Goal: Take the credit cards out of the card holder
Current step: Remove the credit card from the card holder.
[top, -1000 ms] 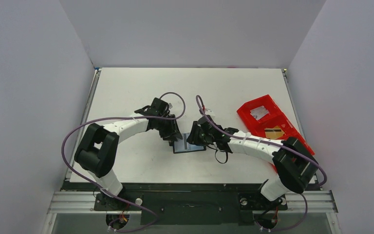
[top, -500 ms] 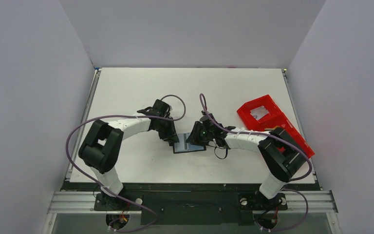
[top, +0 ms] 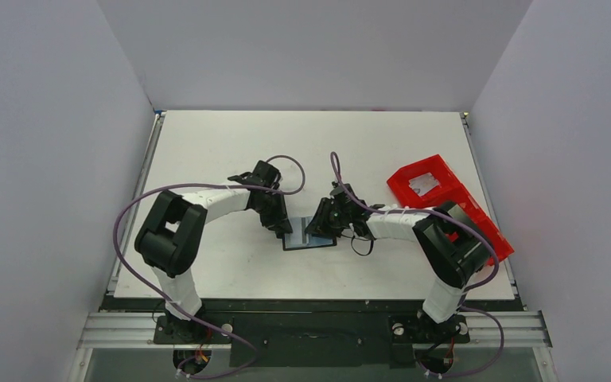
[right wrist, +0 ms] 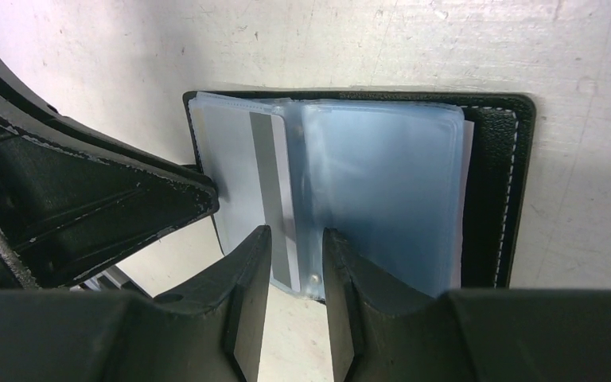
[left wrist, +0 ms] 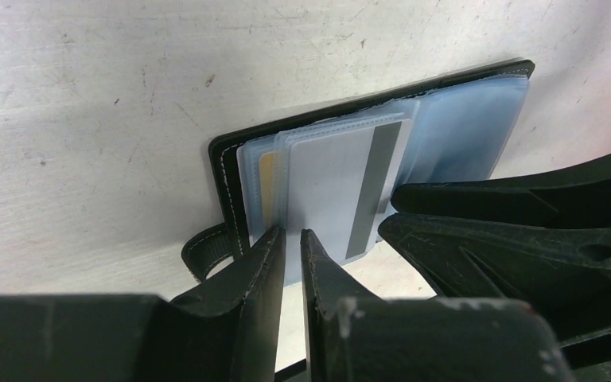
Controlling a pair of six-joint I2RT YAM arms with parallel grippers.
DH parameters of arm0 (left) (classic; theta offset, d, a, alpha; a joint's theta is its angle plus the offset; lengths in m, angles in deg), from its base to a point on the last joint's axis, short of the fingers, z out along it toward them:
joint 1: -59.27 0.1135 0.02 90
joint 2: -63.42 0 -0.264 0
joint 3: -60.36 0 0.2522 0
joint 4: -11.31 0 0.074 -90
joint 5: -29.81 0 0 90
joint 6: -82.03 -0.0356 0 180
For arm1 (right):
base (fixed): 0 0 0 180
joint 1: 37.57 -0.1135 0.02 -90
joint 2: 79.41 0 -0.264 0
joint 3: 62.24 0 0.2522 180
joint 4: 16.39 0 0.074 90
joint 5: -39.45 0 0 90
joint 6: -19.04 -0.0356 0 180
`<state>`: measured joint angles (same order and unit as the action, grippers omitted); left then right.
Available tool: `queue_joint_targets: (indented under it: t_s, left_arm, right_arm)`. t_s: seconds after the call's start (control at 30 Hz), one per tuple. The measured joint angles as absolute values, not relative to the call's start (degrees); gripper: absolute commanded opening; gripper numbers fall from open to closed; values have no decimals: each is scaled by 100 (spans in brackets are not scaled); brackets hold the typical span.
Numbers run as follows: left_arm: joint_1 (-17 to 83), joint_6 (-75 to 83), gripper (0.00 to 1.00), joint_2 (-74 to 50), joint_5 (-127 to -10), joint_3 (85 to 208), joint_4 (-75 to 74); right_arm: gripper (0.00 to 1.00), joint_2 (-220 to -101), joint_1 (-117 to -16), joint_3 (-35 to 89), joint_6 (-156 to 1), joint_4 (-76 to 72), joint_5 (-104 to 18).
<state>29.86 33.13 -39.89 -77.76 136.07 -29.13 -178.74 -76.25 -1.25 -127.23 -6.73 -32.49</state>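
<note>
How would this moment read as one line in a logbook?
card holder open flat | left claw nearly shut on white card edge | right claw straddles clear sleeves, grip unclear | white card not yet out

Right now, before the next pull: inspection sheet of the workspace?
Surface: white table, scuffed.
Job's things: card holder open flat; striped card inside a clear sleeve.
Clutter: red tray at the right, apart from the holder.
Grippers: left gripper jaws nearly closed at the sleeve's edge; right gripper astride the sleeve pages; grip unconfirmed on both.
Cables: purple cables arch over both arms, off the holder.
Surroundings: grey walls on three sides; nothing else seen.
</note>
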Motion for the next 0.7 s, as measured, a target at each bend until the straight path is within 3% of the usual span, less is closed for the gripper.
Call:
queue_joint_targets:
  t_s: [0.43,0.7]
  left_arm:
    - [2833,3333,11,-4291,-7887,13946,-2965]
    - [2794,3401,10,-4332,-7909,13970,-2963]
  right_arm:
    - [26,-17959,-7470,-151,-12858,-869,-2986]
    - [23,-17959,-7168,-676,-13239,-1711,-2543]
